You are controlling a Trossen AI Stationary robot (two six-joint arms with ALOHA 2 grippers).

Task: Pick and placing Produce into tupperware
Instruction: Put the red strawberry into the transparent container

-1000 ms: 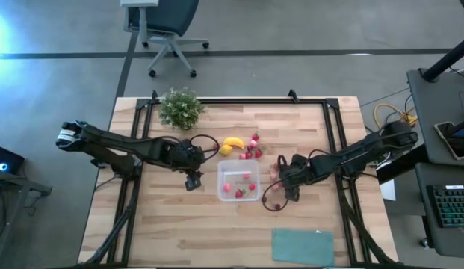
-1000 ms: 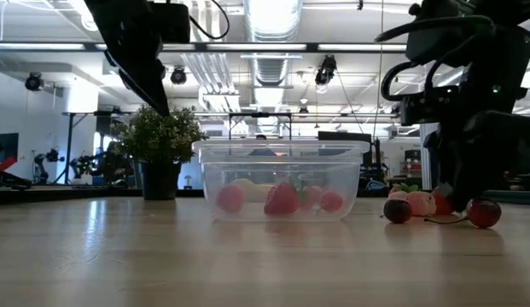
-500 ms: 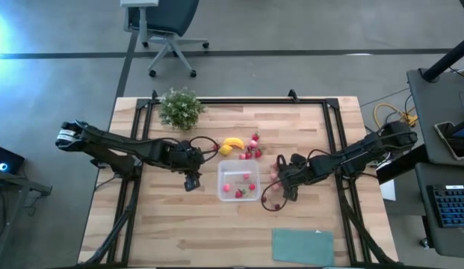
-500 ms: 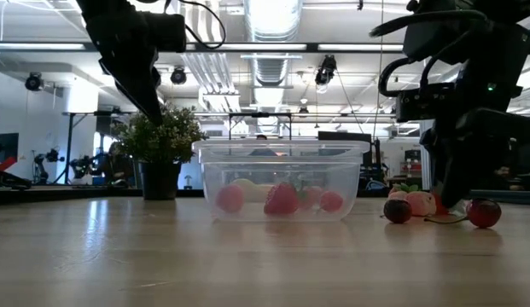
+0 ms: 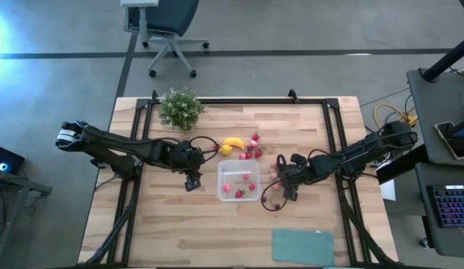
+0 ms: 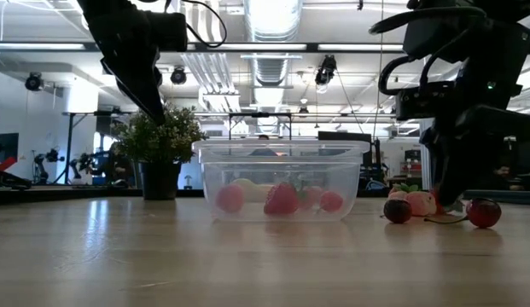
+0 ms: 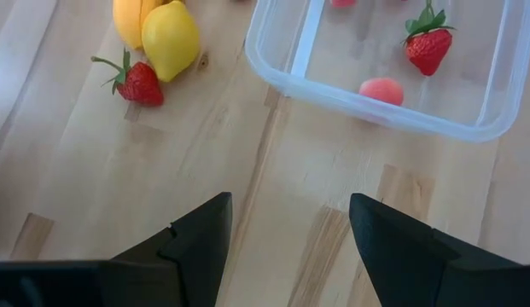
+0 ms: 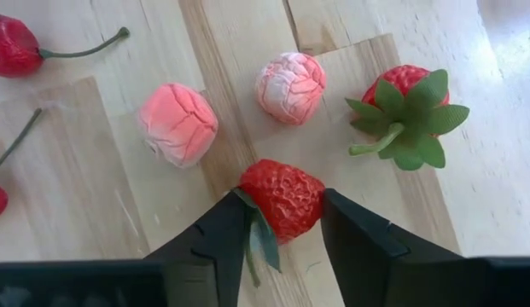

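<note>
The clear tupperware stands mid-table with several red and pink berries inside. A yellow banana, a lemon and loose strawberries lie on the table beyond its far side. My left gripper hangs open and empty above the table, just left of the container. My right gripper is right of the container, shut on a red strawberry. Two pink berries, another strawberry and a cherry lie around it. My right gripper pinches the red strawberry's body between its two fingers, one on each side. The fingers come from above, pointing down. The leafy end points back between the fingers. Whether the strawberry is clear of the table, I cannot tell.
A bushy potted plant stands at the far left of the table. A flat teal rectangle lies at the near right edge. Dark cherries lie right of the container. Black rails run along the table's left and right sides.
My left gripper has turned and dipped a little above the table left of the container, staying open. My right gripper has stayed over the berries right of the container. The fruit and the container have not moved.
</note>
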